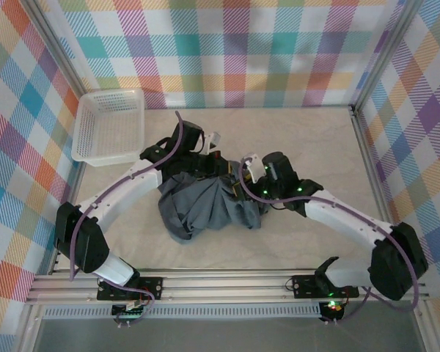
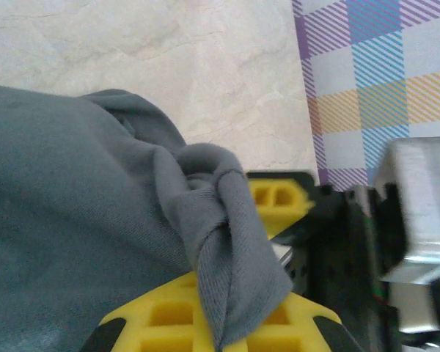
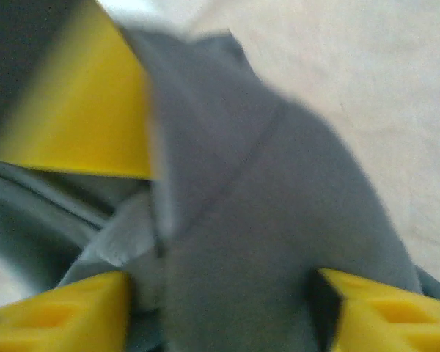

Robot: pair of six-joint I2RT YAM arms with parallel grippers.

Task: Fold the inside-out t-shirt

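Observation:
The dark slate-grey t-shirt [image 1: 202, 209] lies bunched in a heap at the middle of the table, between the two arms. My left gripper [image 1: 205, 158] is at the heap's far edge. In the left wrist view it [image 2: 242, 257] is shut on a twisted fold of the t-shirt [image 2: 73, 220], which is pinched between the yellow fingers [image 2: 169, 319]. My right gripper [image 1: 243, 180] is at the heap's far right. In the blurred right wrist view its [image 3: 224, 308] yellow fingers [image 3: 66, 315] stand on either side of a thick bunch of the t-shirt [image 3: 279, 205] and close on it.
A white mesh basket [image 1: 108, 126] stands at the back left. Checked walls [image 1: 227, 44] close in the table on three sides. The two grippers are close together over the cloth. Bare tabletop [image 1: 315, 139] lies to the back right.

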